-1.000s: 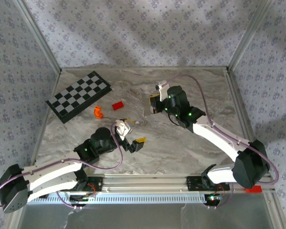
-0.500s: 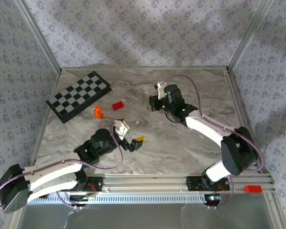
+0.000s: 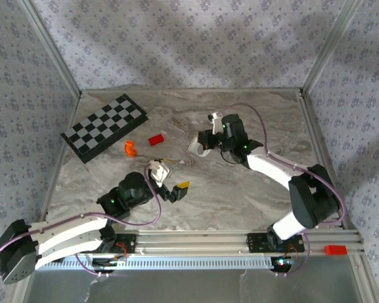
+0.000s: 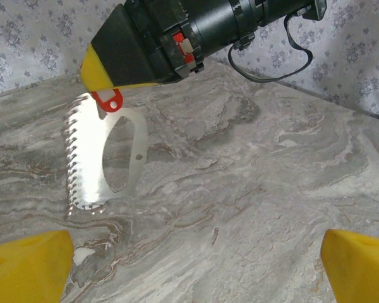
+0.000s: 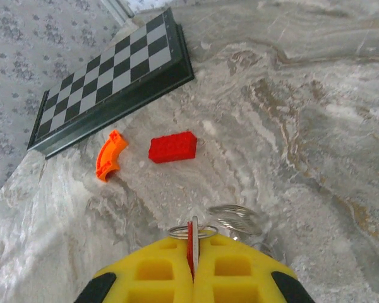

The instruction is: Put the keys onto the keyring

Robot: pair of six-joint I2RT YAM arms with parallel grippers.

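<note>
The right gripper (image 5: 192,268) presses its yellow pads (image 5: 155,271) together on the small red plastic tag (image 5: 192,246) of the thin metal keyring (image 5: 191,231), with a flat silvery toothed key (image 4: 101,158) dangling below it toward the grey marbled tabletop (image 4: 252,177), so a nudge from the wide-spread left gripper (image 4: 191,265) could twist the tag out of that narrow pinch.

keys (image 4: 85,164): flat, silvery, toothed left edge, stood upright, left of frame
keyring (image 5: 192,231): thin ring, red tag, lower centre

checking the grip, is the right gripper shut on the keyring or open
Shut: the right gripper clamps the keyring by its red tag.
</note>
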